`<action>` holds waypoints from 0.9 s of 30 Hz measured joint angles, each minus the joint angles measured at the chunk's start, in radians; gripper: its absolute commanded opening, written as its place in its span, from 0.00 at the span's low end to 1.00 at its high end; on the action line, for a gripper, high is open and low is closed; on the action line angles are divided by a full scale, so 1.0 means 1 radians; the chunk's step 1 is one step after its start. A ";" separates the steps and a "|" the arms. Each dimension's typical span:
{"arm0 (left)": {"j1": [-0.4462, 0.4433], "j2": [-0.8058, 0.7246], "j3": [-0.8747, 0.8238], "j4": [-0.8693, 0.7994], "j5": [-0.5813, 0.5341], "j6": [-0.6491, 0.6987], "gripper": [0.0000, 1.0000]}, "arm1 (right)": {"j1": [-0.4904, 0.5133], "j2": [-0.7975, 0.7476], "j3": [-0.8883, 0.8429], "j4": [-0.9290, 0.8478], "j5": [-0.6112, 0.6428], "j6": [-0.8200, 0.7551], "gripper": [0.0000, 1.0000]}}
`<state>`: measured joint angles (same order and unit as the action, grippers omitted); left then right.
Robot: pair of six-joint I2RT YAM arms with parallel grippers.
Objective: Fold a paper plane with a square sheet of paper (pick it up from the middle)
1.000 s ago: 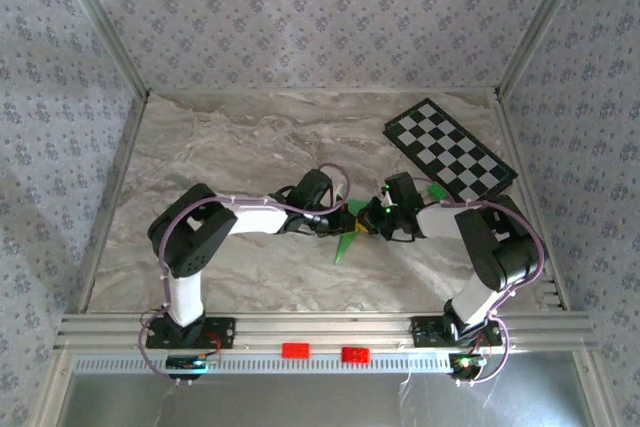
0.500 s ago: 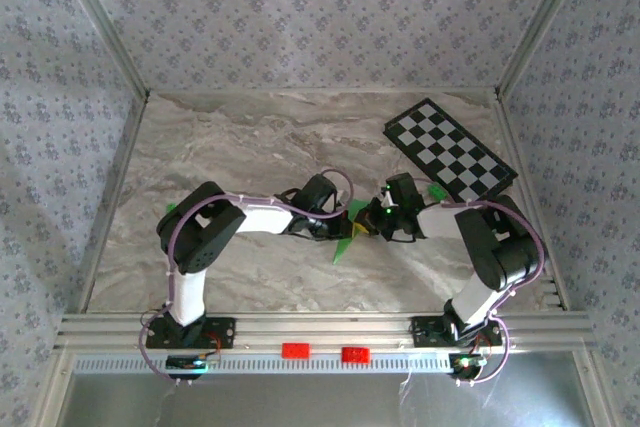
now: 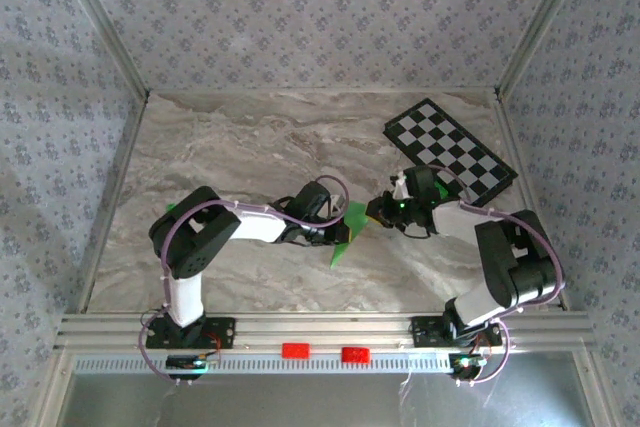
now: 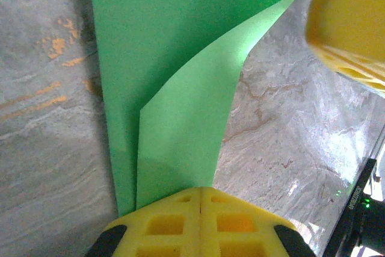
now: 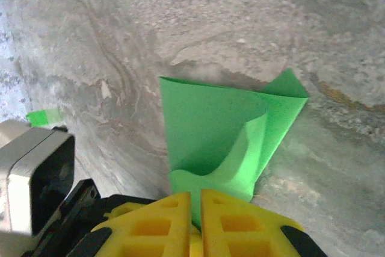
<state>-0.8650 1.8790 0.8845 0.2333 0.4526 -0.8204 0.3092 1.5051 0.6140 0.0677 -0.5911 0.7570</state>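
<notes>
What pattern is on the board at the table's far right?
The board has black-and-white checks, clearest in the top external view.

Paper plane (image 3: pixel 342 245) between left hand (image 3: pixel 335 233) and right hand (image 3: pixel 377 210), checkered board (image 3: pixel 450 152) behind right, seemingly apart.

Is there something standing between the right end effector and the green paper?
Nothing visible does. An edge of the green paper sits directly in front of the fingers of the right end effector. The left end effector pinches the other end.
</notes>
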 measured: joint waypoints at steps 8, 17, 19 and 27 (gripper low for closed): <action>0.000 0.000 0.000 0.000 0.000 0.000 0.00 | 0.053 0.005 0.008 -0.023 -0.023 -0.077 0.08; 0.001 0.000 0.000 -0.001 0.003 0.000 0.00 | 0.078 0.178 0.095 -0.036 -0.023 -0.097 0.04; 0.001 0.000 0.000 -0.002 0.003 0.000 0.00 | 0.055 0.206 0.099 -0.032 -0.049 -0.097 0.04; 0.001 0.000 0.000 -0.001 0.003 0.001 0.00 | -0.036 0.244 0.122 -0.033 -0.116 -0.134 0.06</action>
<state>-0.8642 1.8793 0.8841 0.2321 0.4561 -0.8196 0.2729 1.7493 0.7357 0.0349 -0.7074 0.6228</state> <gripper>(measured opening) 0.037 0.057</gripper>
